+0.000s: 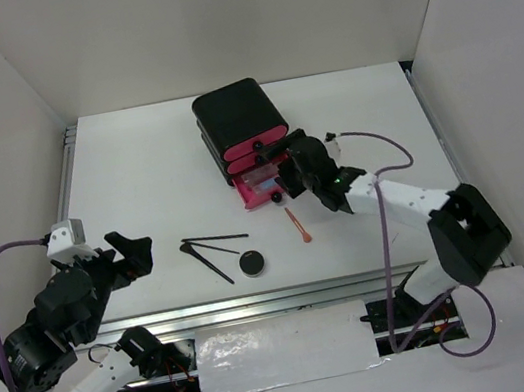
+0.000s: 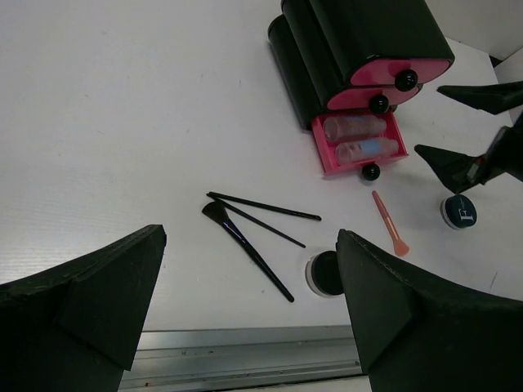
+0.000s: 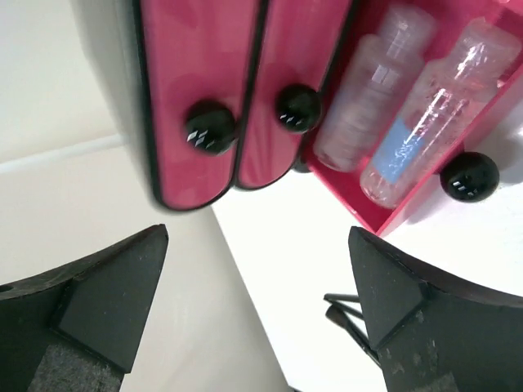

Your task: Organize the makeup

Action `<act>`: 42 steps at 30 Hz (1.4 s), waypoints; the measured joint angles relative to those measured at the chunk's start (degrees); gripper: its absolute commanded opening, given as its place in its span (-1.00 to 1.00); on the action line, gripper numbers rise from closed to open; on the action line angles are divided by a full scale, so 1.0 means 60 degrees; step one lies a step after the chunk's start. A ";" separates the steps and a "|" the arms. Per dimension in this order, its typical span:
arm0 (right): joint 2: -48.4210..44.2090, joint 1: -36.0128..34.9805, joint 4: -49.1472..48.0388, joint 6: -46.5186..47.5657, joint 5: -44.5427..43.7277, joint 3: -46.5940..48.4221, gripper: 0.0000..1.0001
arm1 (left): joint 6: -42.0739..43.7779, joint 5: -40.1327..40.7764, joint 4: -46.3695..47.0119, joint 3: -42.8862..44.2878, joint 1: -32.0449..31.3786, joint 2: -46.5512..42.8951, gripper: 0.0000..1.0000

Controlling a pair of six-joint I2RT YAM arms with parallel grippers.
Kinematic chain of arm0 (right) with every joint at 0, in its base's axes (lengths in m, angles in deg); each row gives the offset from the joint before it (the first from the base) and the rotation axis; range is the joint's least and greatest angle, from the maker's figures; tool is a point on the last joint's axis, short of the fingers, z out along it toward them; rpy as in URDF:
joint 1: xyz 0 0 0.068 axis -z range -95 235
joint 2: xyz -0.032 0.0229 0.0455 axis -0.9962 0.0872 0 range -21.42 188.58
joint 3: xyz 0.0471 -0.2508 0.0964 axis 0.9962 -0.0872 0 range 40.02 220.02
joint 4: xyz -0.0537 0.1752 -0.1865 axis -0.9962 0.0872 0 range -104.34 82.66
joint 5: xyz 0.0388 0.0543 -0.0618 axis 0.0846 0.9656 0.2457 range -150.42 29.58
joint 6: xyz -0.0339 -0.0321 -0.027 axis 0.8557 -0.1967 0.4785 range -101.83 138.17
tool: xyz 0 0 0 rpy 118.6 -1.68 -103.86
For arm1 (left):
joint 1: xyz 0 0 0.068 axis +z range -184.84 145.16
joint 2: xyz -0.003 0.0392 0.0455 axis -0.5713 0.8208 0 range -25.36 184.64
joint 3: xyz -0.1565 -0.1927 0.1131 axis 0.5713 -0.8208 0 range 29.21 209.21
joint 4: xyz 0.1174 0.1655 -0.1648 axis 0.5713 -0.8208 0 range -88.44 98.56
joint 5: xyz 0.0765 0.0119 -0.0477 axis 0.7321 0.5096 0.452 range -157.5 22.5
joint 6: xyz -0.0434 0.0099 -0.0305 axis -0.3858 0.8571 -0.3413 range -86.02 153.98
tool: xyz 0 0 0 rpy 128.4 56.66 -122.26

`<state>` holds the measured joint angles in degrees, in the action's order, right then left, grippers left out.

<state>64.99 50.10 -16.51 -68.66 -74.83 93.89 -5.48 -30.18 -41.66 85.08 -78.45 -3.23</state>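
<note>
Two robot arms work over a smooth white table (image 1: pixel 137 177) inside a white-walled enclosure. At the far middle stands a glossy black plastic chest (image 1: pixel 237 114) with rounded corners and three bright pink drawer fronts, each with a round black knob. Its lowest drawer (image 1: pixel 258 184) is pulled out. Inside it, side by side, lie a small clear ribbed bottle (image 3: pixel 364 90) and a clear tube with a blue band (image 3: pixel 429 114), so part of the makeup is already put away.

The right gripper (image 1: pixel 287 173) hovers just in front of that drawer, its black wedge-shaped fingers spread apart and holding nothing. It looks placed to work the drawers or to reach the dark blue round jar with a white rim (image 2: pixel 460 211), which sits on the table just beside it.

The other pieces are loose on the table nearer the arms. Three thin black brushes (image 1: pixel 212 247) lie crossed over one another, one ending in a flared tuft. A flat round black compact (image 1: pixel 252 263) sits just beside their tips, and a slim orange-pink stick (image 1: pixel 298 224) lies between the compact and the chest.

The left gripper (image 1: pixel 140 253) hangs at the near left edge, well apart from the brushes, fingers wide open and empty. It appears to be waiting, or lined up on the brushes.
</note>
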 measured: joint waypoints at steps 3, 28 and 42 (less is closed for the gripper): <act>-0.1220 0.0004 -0.0222 0.0259 -0.0098 -0.1075 0.76 | 0.0000 0.0011 -0.0015 0.0000 -0.0018 -0.0018 0.99; 0.0969 0.0896 -0.3497 0.2965 0.1982 -0.3228 0.02 | -0.0233 0.0233 -0.0127 0.0000 -0.0200 -0.0087 0.99; 0.1789 0.1045 -0.3330 0.3413 0.2248 -0.2226 -0.02 | -0.0237 0.0240 -0.0131 0.0000 -0.0222 -0.0087 0.99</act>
<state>75.73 56.37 -36.49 -48.18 -61.35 80.53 -6.90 -28.74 -42.44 85.08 -79.79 -3.75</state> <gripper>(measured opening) 0.497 0.994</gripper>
